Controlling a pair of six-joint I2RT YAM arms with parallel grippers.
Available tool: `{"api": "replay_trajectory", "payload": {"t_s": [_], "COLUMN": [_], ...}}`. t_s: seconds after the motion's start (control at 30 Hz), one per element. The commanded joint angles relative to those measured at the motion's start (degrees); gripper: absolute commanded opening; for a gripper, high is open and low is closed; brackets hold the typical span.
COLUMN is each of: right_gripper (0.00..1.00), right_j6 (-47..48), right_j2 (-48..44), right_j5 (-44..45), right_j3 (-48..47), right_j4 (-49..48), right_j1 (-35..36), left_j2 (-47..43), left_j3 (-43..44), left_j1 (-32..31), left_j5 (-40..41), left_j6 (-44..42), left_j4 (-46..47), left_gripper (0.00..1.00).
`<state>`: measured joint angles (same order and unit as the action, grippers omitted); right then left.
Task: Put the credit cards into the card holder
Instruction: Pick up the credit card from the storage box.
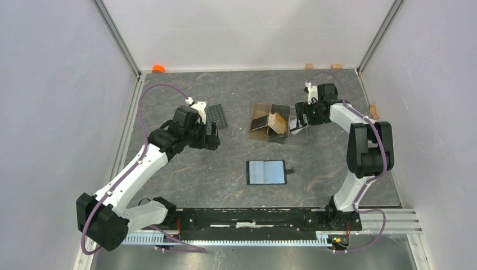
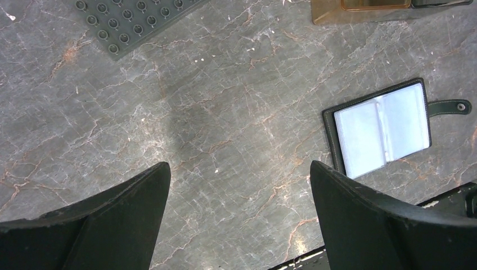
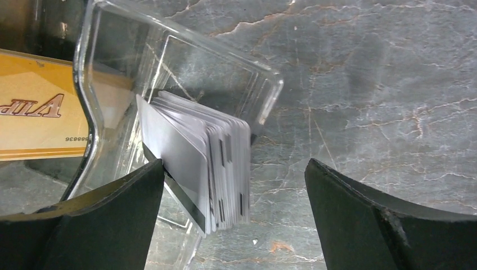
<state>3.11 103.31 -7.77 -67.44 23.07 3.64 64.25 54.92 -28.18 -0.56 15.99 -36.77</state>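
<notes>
Right claw (image 3: pixel 236 225) gapes wide around a stack of whitish cards (image 3: pixel 197 163) standing on edge in the clear tray (image 3: pixel 270 90), its left finger right at the nearest card; a brown box (image 1: pixel 260 112) holding tan cards (image 3: pixel 39 121) crowds alongside; left claw (image 2: pixel 239 214), equally wide, hangs over bare tabletop (image 2: pixel 225 112); the holder (image 2: pixel 382 129) lies open nearby; a gridded mat (image 2: pixel 129 22) lies beyond.

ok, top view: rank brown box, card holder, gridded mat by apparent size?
Largest: brown box.
Then: card holder, slightly smaller.
Smallest: gridded mat, but it is partly hidden, so that rank is unsure.
</notes>
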Motion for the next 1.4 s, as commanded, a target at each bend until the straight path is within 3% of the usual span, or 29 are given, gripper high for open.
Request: {"api": "replay_trajectory", "payload": {"t_s": [0.0,0.3,0.73,1.13,1.3,1.37], "right_gripper": [0.98,0.97,0.57,0.31,0.28,0.32], "right_j6": [1.81,1.38,1.12,0.14,-0.38,-0.67], "right_j2": [-0.24,-3.50,-4.69,-5.78,-6.07,-6.26], "right_j5": [-2.23,-1.17,-3.72,-5.75,-6.25,-6.26], "right_j3": [-2.84,-2.91,-2.29,0.72,0.86,1.10], "right_j4": [0.70,0.86,1.67,1.71,2.64,2.90], "right_j1": [-2.15,-3.28,-3.28,-3.29,-3.29,-3.33], "left_j2": [0.40,1.03,1.65,1.75,1.81,1.76], "left_j3": [-0.25,-0.25,-0.25,-0.25,-0.25,-0.25], "left_j1": [0.50,0.58,0.62,0.67,0.67,0.63], "left_j5": [-1.22,-2.85,-4.41,-4.98,-5.08,-5.08], "left_j6": [-2.80,-2.72,-2.65,-2.55,-2.54,-2.55], "left_j4": [0.83,1.00,0.98,1.02,1.00,1.00], "left_gripper": [1.00,1.00,1.00,1.00,1.00,1.00]}}
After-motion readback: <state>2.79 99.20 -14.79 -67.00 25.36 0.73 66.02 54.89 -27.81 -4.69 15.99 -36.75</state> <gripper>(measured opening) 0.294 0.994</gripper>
